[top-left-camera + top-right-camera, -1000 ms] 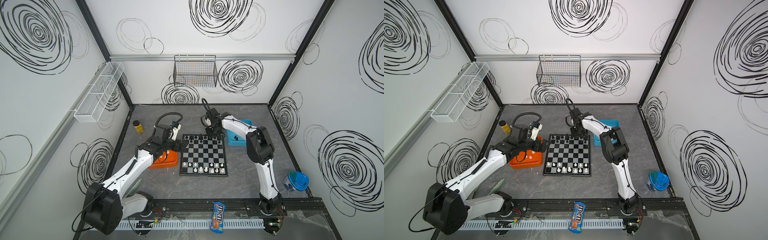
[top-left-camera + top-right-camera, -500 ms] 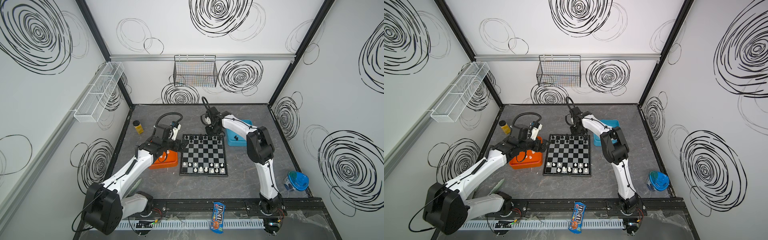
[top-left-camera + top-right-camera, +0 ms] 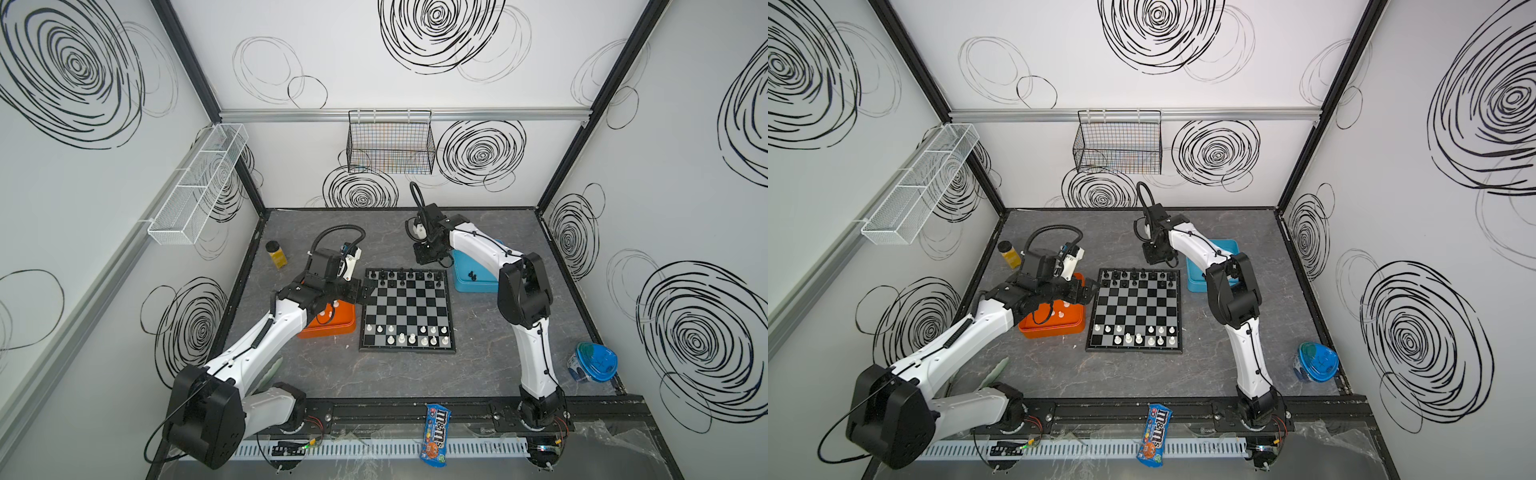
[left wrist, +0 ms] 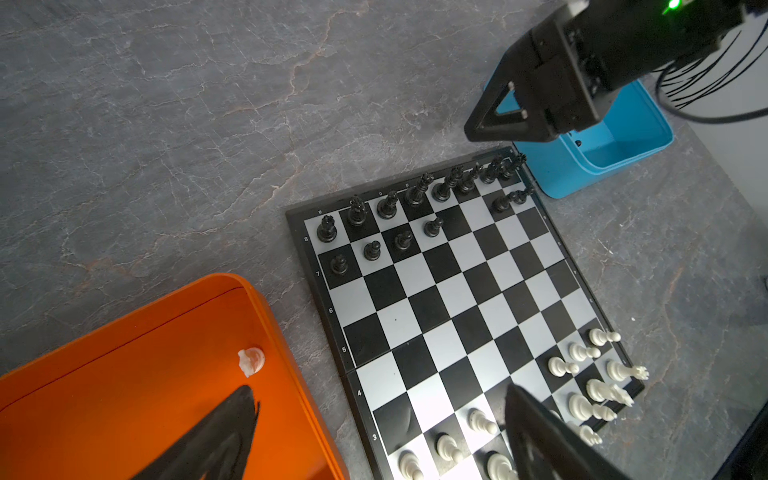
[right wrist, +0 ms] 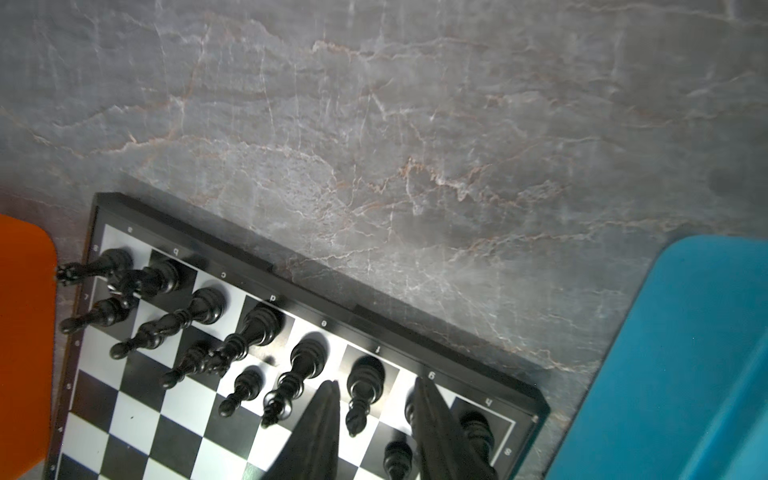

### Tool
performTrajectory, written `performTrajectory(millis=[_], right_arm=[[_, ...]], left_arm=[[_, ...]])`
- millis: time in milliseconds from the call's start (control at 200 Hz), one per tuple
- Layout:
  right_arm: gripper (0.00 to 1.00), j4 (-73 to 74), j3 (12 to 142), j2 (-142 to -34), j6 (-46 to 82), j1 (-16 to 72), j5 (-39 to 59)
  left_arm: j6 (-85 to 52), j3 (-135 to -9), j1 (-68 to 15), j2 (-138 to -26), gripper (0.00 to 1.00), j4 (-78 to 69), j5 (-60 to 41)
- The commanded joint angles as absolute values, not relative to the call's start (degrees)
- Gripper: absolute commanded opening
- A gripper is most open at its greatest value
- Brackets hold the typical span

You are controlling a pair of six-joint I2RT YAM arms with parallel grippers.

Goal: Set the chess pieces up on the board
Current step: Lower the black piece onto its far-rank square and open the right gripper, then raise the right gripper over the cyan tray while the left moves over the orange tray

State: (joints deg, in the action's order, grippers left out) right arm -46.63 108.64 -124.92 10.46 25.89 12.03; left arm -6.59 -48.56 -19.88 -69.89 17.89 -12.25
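Observation:
The board lies mid-table. Black chess pieces fill its far rows and white ones its near rows. My right gripper hangs over the far right of the board, open. A black piece stands free on its square between the fingers. My left gripper is wide open and empty. It spans the board's left edge and the orange tray. A white piece lies in that tray.
A blue tray right of the board holds a black piece. A yellow bottle stands far left and a blue tub near right. A candy bag lies on the front rail. A wire basket hangs on the back wall.
The right gripper's jaws have spread apart around the black piece on the far row. The left arm has stayed where it was.

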Motion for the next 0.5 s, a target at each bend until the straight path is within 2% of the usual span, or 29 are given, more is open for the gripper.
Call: performTrajectory(millis=[0, 105, 230, 270, 420, 490], right_arm=[[0.41, -48.3, 110.44, -120.1, 10.96, 22.45, 13.42], [0.51, -47.18, 108.95, -117.47, 11.15, 19.24, 14.22], [0.8, -44.49, 103.87, -113.6, 11.52, 15.19, 15.44], [0.86, -43.47, 101.83, -112.39, 11.75, 13.8, 15.79], [0.98, -40.3, 93.99, -108.4, 12.77, 8.63, 16.95], [1.0, -39.16, 90.63, -106.89, 13.16, 6.54, 17.52]], left_arm=[[-8.12, -51.05, -19.9, -70.96, 0.96, 18.11, -9.15], [-10.64, -53.64, -18.5, -72.47, 0.96, 21.14, -5.21], [-13.74, -58.3, -14.89, -75.54, 0.96, 27.49, -1.44], [-14.43, -59.53, -13.27, -76.56, 0.96, 29.29, -1.19], [-15.95, -61.47, -8.76, -78.46, 0.96, 32.38, 0.26], [-16.41, -61.93, -7.34, -78.98, 0.96, 33.15, 1.22]])
